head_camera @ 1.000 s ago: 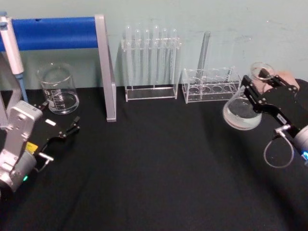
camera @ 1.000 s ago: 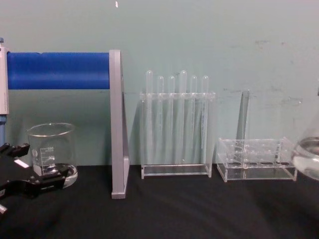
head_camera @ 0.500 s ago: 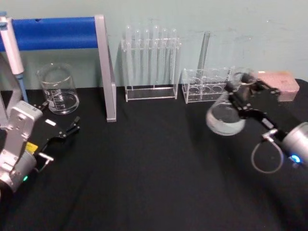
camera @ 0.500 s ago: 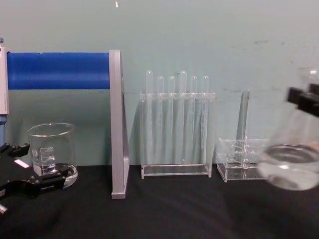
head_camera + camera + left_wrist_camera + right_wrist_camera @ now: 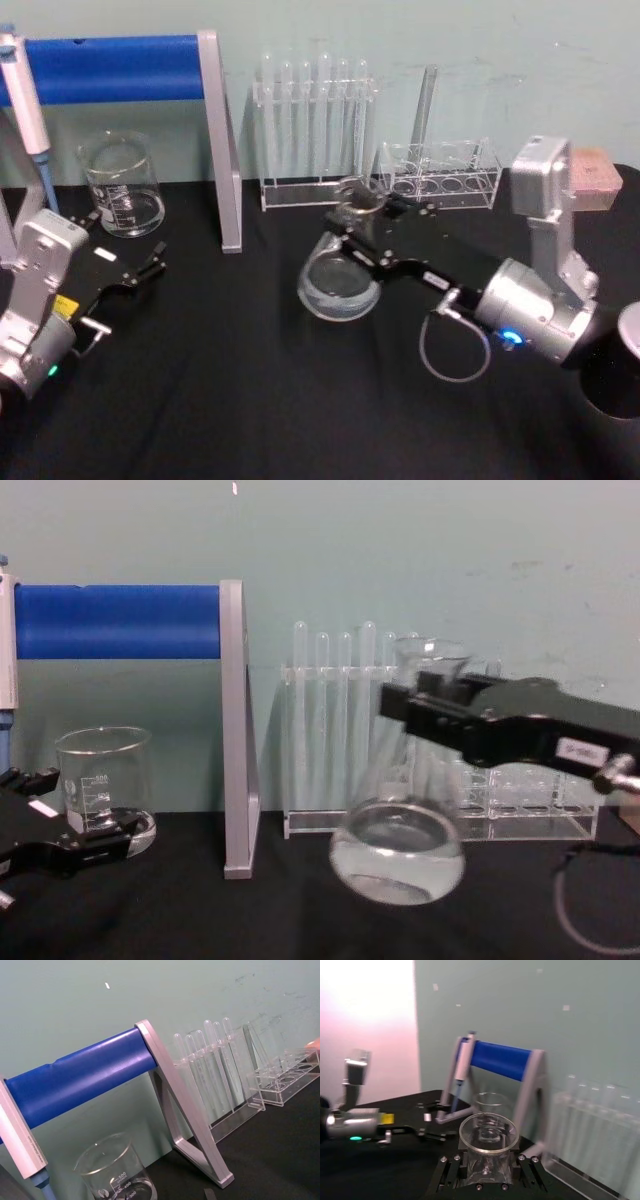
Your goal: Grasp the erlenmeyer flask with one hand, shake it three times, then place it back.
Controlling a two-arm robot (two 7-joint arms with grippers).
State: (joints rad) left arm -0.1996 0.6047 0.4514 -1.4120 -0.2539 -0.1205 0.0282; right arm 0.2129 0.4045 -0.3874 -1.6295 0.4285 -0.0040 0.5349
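Note:
The erlenmeyer flask (image 5: 338, 283) is clear glass with a little liquid in its wide base. It hangs slightly tilted over the middle of the black table (image 5: 250, 400). My right gripper (image 5: 362, 213) is shut on its neck just below the flared rim. In the chest view the flask (image 5: 397, 858) shows in front of the test tube rack, with the right gripper (image 5: 432, 708) reaching in from the right. The right wrist view looks down into the flask's rim (image 5: 488, 1133) between the jaws. My left gripper (image 5: 128, 240) rests open at the left, near the beaker.
A glass beaker (image 5: 120, 185) stands at the back left under a blue bar stand (image 5: 110, 68) that holds a pipette (image 5: 25, 95). A tall test tube rack (image 5: 312, 130) and a low rack (image 5: 440, 175) line the back edge. A pink block (image 5: 592, 170) lies at the far right.
My right gripper has swung the flask from the far right toward the table's centre and lower. The left arm has not moved.

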